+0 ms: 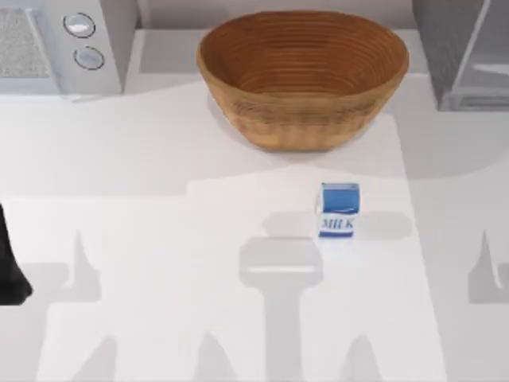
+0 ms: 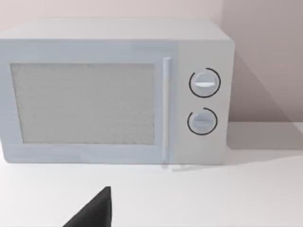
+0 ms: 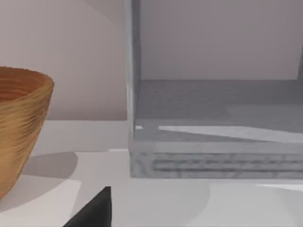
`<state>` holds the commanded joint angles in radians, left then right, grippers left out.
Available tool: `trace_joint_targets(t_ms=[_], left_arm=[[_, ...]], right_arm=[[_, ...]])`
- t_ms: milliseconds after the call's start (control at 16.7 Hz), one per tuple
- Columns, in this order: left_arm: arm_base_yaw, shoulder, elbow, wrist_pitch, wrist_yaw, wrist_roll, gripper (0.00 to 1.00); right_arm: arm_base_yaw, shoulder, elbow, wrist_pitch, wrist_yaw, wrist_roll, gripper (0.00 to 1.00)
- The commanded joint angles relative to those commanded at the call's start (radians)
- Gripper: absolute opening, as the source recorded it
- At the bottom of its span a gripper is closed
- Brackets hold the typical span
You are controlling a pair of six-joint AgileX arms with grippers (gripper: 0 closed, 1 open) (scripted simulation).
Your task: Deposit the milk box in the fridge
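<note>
Milk box untouched on the table, both arms away from it.

Milk box [image 1: 339,210] stood upright on the white table [image 1: 159,239], in front of the woven basket [image 1: 302,76] and a little toward the right side, well apart from the fridge [image 1: 465,52] at the far right corner. In the right wrist view the fridge [image 3: 213,123] looked open, its inside floor visible. I could not tell if either gripper was open or closed. Judging from this, the right arm was the better choice: it should grasp the carton by its two flat sides, keep it upright, and pass beside the basket. The microwave [image 1: 60,44] at the far left played no part.
</note>
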<state>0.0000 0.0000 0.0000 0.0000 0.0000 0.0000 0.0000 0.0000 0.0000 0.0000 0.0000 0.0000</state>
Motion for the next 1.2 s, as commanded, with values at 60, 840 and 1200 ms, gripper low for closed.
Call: trace_joint_targets(t_ms=[60, 840, 1200], left_arm=[[0.000, 0.000, 0.000, 0.000, 0.000, 0.000, 1.00], [0.000, 0.000, 0.000, 0.000, 0.000, 0.000, 1.00], [0.000, 0.000, 0.000, 0.000, 0.000, 0.000, 1.00]], right_arm=[[0.000, 0.000, 0.000, 0.000, 0.000, 0.000, 1.00], [0.152, 0.490, 0.018, 0.213, 0.166, -0.014, 1.00], [0.312, 0.905, 0.129, 0.527, 0.328, 0.011, 1.00]])
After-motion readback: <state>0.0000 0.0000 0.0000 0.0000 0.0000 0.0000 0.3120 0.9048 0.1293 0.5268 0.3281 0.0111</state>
